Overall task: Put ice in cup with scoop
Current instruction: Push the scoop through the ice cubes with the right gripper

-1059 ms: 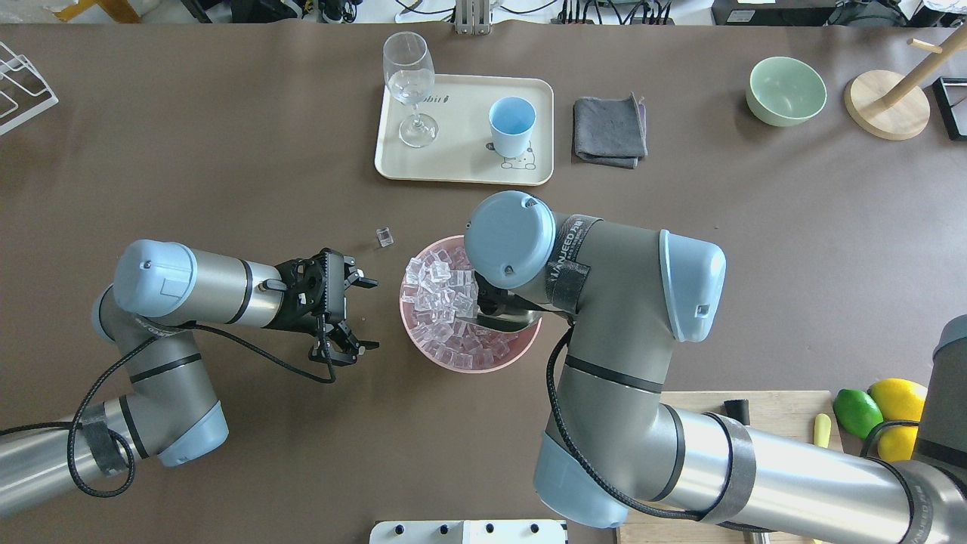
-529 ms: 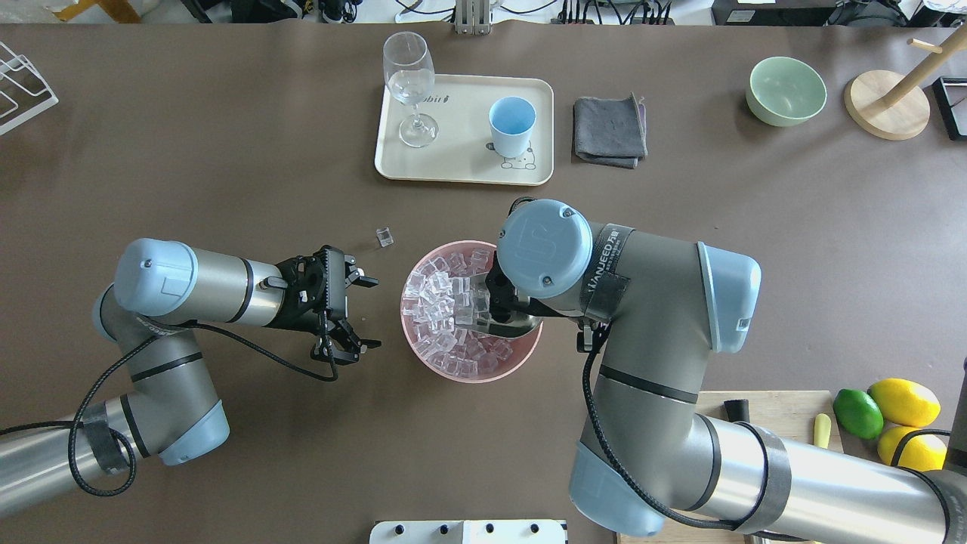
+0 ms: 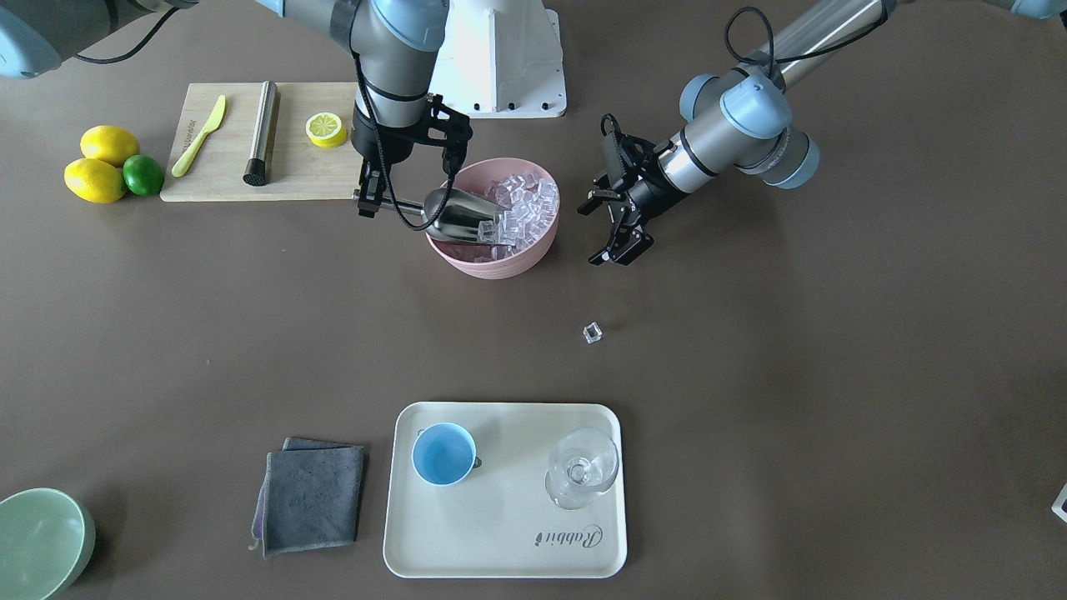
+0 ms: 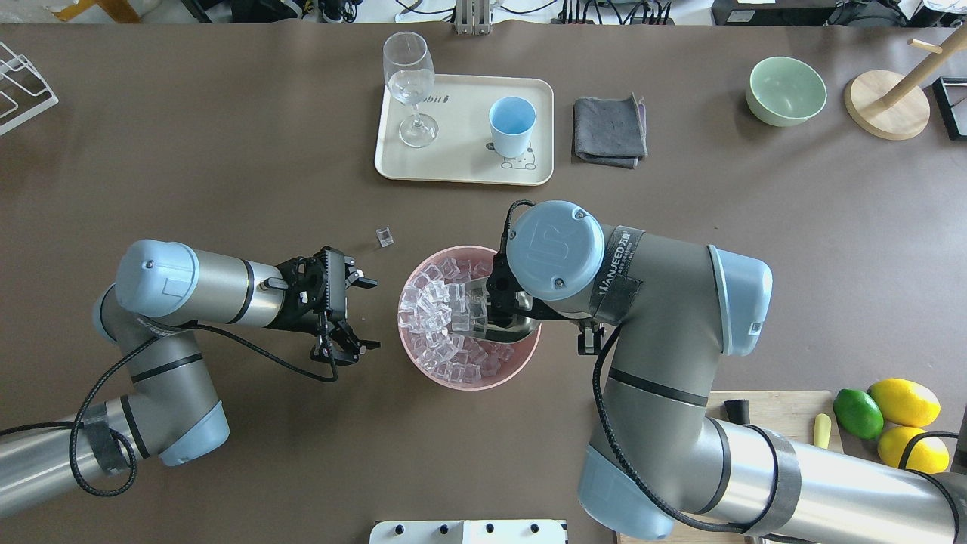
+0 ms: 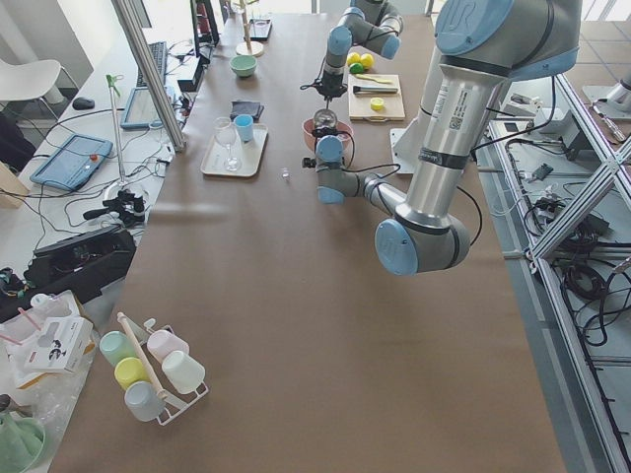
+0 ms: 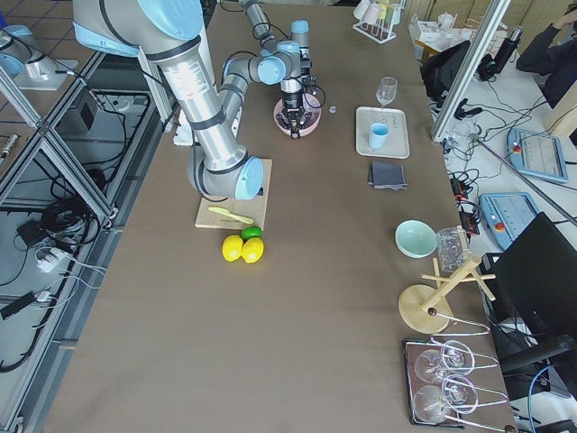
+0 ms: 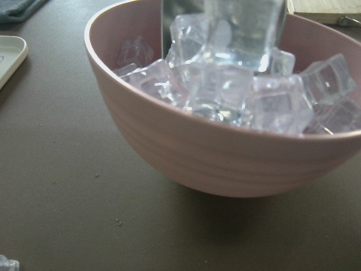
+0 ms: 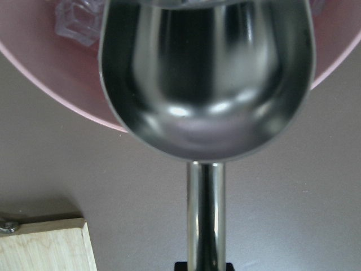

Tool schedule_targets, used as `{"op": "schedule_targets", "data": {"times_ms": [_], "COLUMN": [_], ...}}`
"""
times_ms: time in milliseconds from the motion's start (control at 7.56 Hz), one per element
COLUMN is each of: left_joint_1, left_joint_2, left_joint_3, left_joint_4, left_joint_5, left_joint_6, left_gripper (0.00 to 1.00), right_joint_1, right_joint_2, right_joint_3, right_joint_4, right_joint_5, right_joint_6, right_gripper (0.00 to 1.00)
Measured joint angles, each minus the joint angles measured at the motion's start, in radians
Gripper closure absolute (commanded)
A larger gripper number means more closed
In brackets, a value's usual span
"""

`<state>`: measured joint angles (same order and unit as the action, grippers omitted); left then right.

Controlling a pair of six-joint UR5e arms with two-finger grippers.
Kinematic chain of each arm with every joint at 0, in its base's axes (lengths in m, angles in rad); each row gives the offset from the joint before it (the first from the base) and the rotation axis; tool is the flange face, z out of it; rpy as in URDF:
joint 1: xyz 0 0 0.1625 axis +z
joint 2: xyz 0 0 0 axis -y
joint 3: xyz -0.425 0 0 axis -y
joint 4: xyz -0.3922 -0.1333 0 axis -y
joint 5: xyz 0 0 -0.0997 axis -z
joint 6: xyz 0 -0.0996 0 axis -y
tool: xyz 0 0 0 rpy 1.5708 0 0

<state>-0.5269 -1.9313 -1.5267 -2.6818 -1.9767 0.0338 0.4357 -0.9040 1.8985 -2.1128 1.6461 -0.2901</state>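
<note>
My right gripper (image 3: 365,201) is shut on the handle of the steel scoop (image 3: 457,215). The scoop's mouth pushes into the ice (image 3: 525,202) in the pink bowl (image 3: 492,265). The right wrist view shows the scoop's trough (image 8: 206,84) with ice at its mouth, over the bowl's rim. My left gripper (image 4: 374,315) is open and empty, just left of the bowl, facing it. One loose ice cube (image 3: 592,332) lies on the table. The light-blue cup (image 3: 443,454) stands empty on the cream tray (image 3: 500,533), also seen in the overhead view (image 4: 512,121).
A stemmed glass (image 3: 582,468) shares the tray. A grey cloth (image 3: 313,492) and a pale green bowl (image 3: 37,542) lie beyond it. A cutting board (image 3: 292,171) with a rod, knife and lemon slice, and lemons and a lime (image 3: 104,171), sit behind my right arm.
My right wrist has turned a little and the scoop still lies among the ice. The pink bowl has shifted slightly toward the robot. The left arm has not moved.
</note>
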Motion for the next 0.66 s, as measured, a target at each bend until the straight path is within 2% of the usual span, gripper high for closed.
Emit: {"op": "schedule_targets", "data": {"times_ms": [662], "left_joint_1": [0.001], "left_joint_2": [0.000], "left_joint_3": [0.002], "left_joint_4": [0.003], "left_joint_5": [0.001], "left_joint_6": [0.000], "left_gripper": [0.02], "right_joint_1": [0.005], "right_joint_2": [0.002], "right_joint_3": [0.007], "right_joint_4": [0.006], "right_joint_5": [0.018], "right_joint_6": [-0.084], "right_gripper": [1.00]}}
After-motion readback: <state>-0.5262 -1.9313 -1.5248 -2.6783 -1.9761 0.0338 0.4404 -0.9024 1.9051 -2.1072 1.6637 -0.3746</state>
